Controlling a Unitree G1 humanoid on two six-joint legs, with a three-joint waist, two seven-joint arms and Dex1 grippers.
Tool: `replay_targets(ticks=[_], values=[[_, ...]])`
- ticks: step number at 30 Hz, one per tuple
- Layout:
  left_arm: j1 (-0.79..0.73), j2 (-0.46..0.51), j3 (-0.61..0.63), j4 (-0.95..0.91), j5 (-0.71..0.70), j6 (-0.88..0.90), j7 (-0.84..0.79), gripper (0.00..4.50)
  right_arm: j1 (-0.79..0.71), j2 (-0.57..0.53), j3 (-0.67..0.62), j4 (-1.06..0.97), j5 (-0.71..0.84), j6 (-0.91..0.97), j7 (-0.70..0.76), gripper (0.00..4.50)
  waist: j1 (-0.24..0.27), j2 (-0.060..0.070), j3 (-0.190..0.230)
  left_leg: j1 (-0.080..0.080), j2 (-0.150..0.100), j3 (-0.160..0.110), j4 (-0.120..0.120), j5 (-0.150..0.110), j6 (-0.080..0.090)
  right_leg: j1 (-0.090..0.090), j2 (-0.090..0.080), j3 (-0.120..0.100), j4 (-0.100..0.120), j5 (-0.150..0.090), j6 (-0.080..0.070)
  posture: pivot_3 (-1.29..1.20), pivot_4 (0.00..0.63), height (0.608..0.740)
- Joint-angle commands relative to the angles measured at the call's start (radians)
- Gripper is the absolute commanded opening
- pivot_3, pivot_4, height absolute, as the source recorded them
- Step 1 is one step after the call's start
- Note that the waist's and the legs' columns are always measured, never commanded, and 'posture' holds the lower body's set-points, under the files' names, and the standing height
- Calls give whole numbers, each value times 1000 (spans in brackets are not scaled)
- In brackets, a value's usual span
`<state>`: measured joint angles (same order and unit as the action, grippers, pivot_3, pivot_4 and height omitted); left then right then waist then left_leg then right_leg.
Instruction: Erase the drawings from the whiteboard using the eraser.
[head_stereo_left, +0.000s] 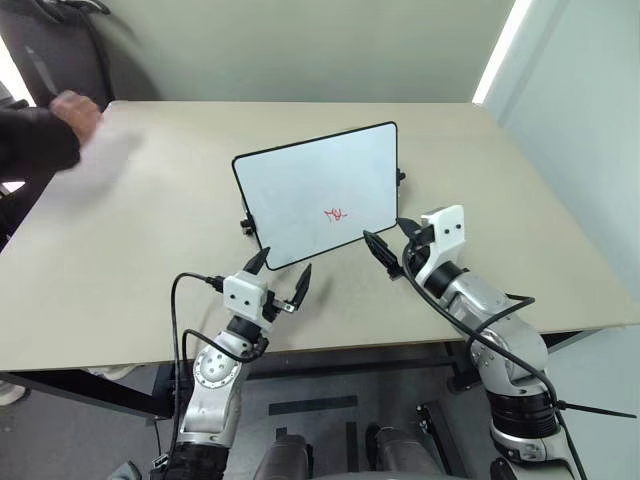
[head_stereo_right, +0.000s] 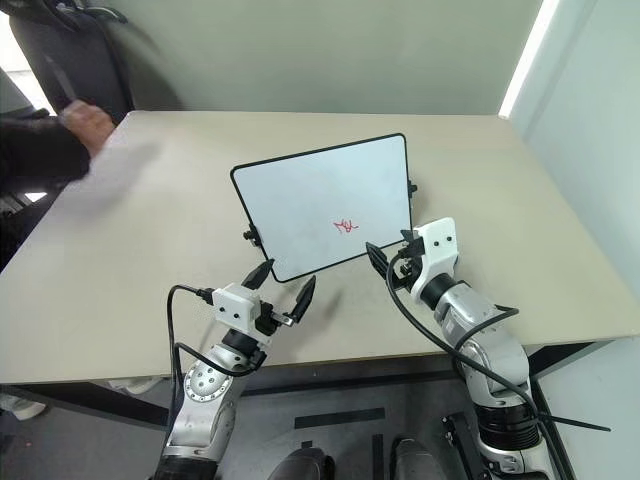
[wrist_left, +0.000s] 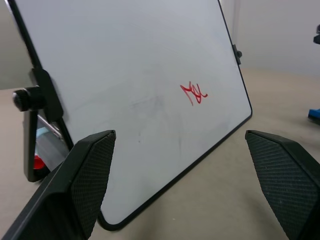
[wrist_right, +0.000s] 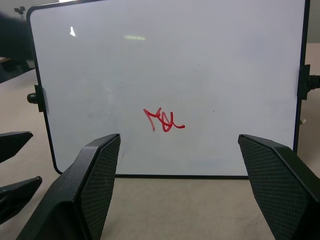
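Whiteboard (head_stereo_left: 318, 192) sits propped at a tilt mid-frame on the table (head_stereo_left: 150, 260), so its face meets both wrist cams. Drawings (head_stereo_left: 336, 213), one small red scribble, sit lower right of centre on it, untouched. My left gripper (head_stereo_left: 283, 279) and right gripper (head_stereo_left: 390, 244) hover at the board's near edge, jaws wide apart, nothing held. Eraser (wrist_left: 314, 115): probably the blue sliver at the right edge of the left wrist view, hard to confirm. A person's hand (head_stereo_left: 75, 110) is upper left, well apart.

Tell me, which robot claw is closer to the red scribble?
The right claw. It sits at the whiteboard's corner nearest the red scribble; the left claw is farther along that edge.
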<state>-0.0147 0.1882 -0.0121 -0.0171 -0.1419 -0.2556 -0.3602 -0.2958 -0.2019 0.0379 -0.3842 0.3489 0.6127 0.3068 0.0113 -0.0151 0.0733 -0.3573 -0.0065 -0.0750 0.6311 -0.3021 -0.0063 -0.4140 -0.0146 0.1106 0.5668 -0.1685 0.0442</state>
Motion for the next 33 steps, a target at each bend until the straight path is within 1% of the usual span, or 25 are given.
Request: replay_targets(ticks=[1,16,24,25,27,31,33], values=[[-6,-7,-6,-7,19,-10,11,4500,-8,-9,-14,-36,9,-11,6,3986,0,0,0,0,0,0,0,0,0,0,0,0,0,0,0,0,150,740],[-11,-13,-2,16,17,-8,3,4500,-16,-19,-28,-53,25,26,2,3986,0,0,0,0,0,0,0,0,0,0,0,0,0,0,0,0,150,740],[-1,-14,-5,9,31,-14,12,4500,-28,-38,-97,-66,78,82,-1,3986,0,0,0,0,0,0,0,0,0,0,0,0,0,0,0,0,150,740],[0,-15,-7,7,31,-14,13,4500,-31,-45,-106,-65,81,91,-3,4169,0,0,0,0,0,0,0,0,0,0,0,0,0,0,0,0,150,740],[4,-17,-11,3,31,-13,14,4500,-33,-64,-130,-69,94,126,-11,4467,0,0,0,0,0,0,0,0,0,0,0,0,0,0,0,0,150,740],[3,-18,-16,12,25,-11,12,4500,-37,-117,-147,-65,75,212,-42,4467,0,0,0,0,0,0,0,0,0,0,0,0,0,0,0,0,150,740],[3,-21,-20,18,27,-12,12,4500,-70,-130,-171,-25,88,321,-77,4467,0,0,0,0,0,0,0,0,1,0,0,0,0,0,0,0,150,740]])
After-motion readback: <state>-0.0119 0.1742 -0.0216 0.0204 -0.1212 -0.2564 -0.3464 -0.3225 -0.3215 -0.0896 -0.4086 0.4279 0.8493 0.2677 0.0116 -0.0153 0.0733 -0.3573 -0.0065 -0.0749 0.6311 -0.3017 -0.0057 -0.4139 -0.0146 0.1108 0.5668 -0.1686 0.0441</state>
